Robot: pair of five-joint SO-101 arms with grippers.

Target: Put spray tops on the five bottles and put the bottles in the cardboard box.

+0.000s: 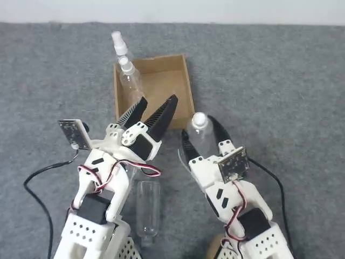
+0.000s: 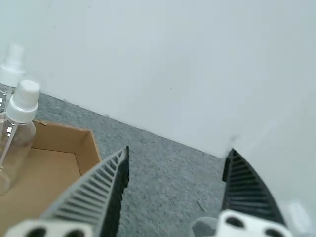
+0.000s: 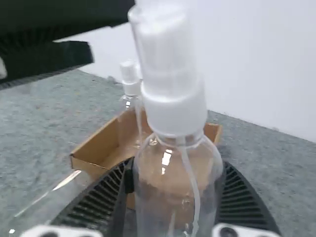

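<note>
Bottle (image 3: 173, 192) clamped in right gripper (image 1: 201, 138) just off the box (image 1: 188, 89) corner — left gripper (image 1: 157, 102) gapes empty.

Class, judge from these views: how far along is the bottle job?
Done: one topped bottle stands in the box, a second topped bottle at its far corner. In hand: the right tool grips a third bottle, top on; the left tool is open. Left: a topless bottle lies on the table.
</note>
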